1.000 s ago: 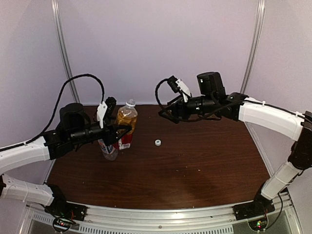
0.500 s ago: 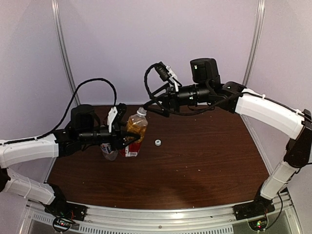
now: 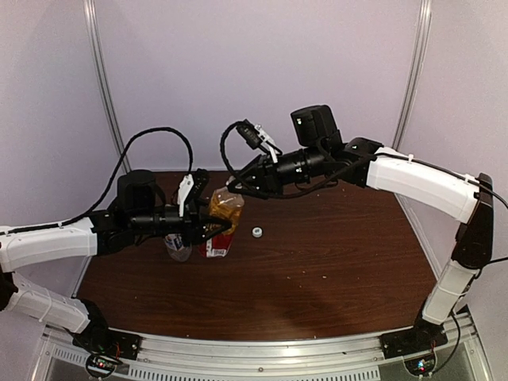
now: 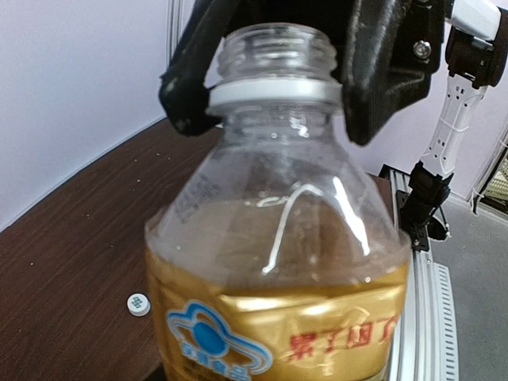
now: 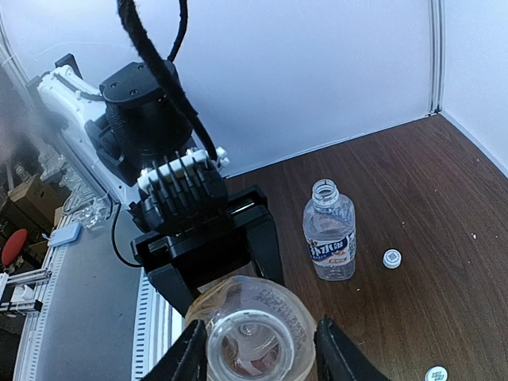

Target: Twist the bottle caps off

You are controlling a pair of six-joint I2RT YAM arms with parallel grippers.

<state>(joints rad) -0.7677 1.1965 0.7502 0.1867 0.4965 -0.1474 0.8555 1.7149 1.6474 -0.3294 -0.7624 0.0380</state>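
Note:
The amber bottle (image 3: 226, 208) with the red-yellow label is held slightly tilted well above the table, its threaded neck (image 4: 274, 48) open and capless. My left gripper (image 3: 213, 230) is shut on its body. My right gripper (image 3: 234, 189) comes down from above, and its black fingers (image 4: 379, 71) press the white neck ring from both sides. The clear bottle (image 5: 329, 238) stands upright beside it, also with an open mouth. Two white bottle caps lie loose on the table, one (image 5: 391, 258) near the clear bottle and one (image 3: 256, 232) to the right of the amber bottle.
The dark wood table (image 3: 333, 270) is boxed in by pale walls at the back and sides. A metal rail (image 3: 262, 353) runs along the near edge by the arm bases. A black cable (image 3: 155, 135) loops above the left arm.
My right gripper has swung left and down onto the amber bottle's neck and its jaws have closed in. The left arm carried the bottle a little to the right, then held still.

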